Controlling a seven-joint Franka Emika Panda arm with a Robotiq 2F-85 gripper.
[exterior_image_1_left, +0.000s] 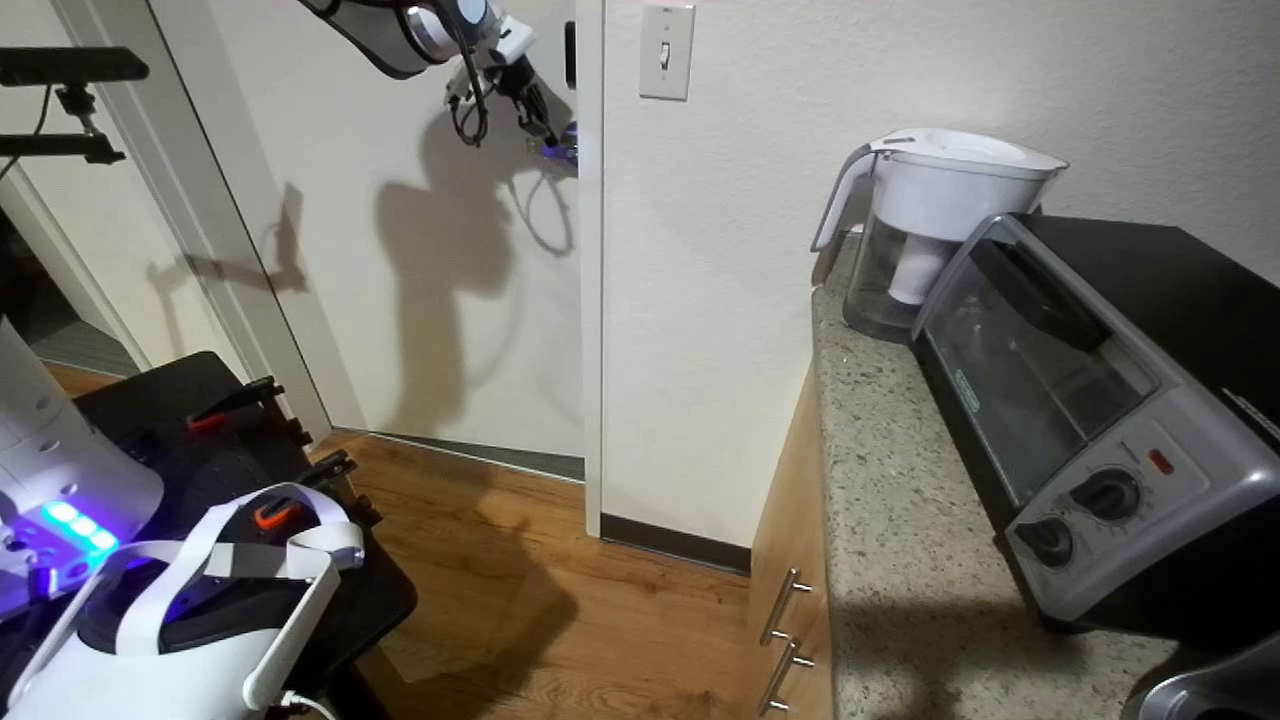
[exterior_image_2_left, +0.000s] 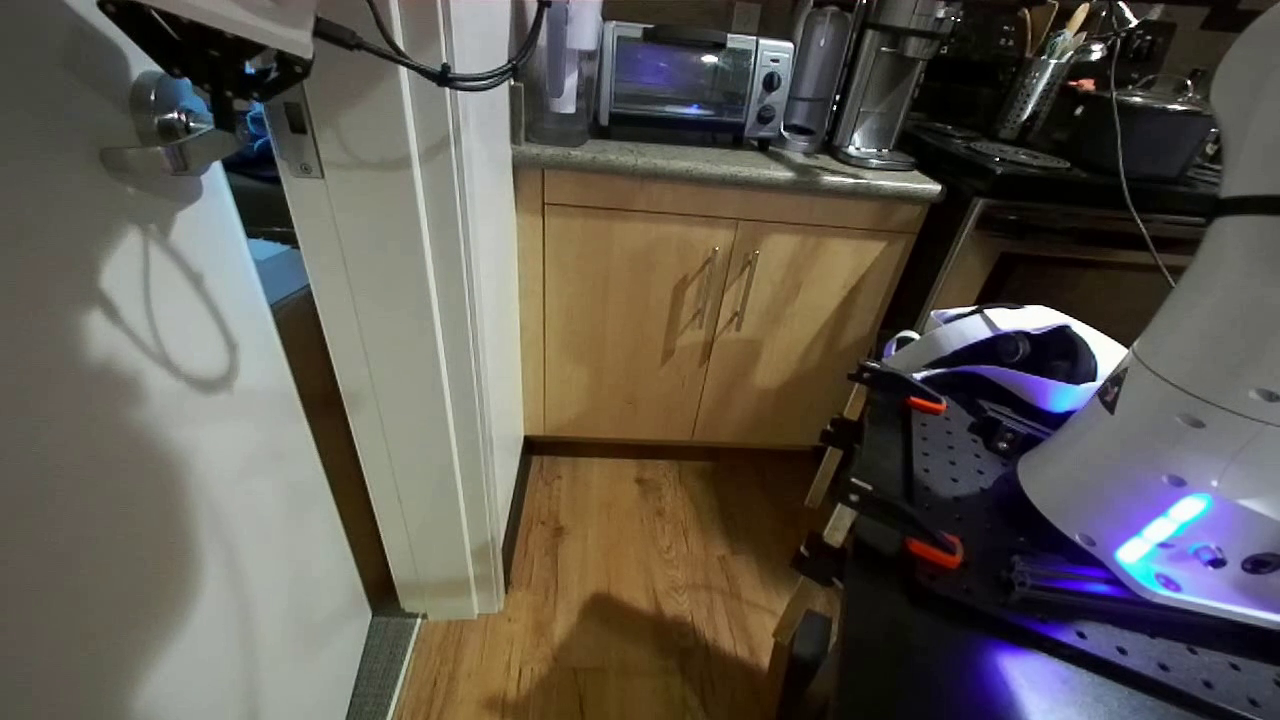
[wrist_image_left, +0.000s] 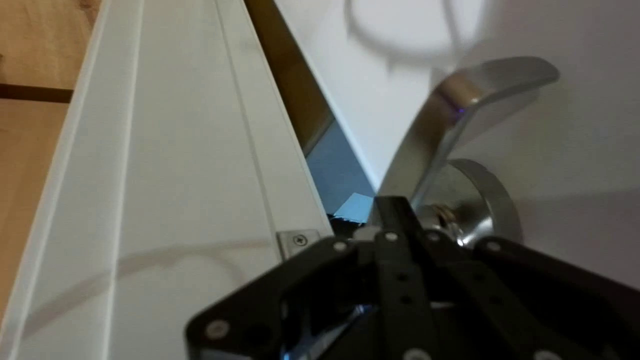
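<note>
Wrist view puts a door lever at one o'clock from closed, empty jaws; in an exterior view a two-o'clock canister holds utensils.

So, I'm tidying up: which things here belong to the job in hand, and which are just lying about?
Likely part of the job:
gripper, shut, close by the door lever
door, ajar

Apparently just about:
white headset on the black table
toaster oven on the countertop
water pitcher beside it
</note>
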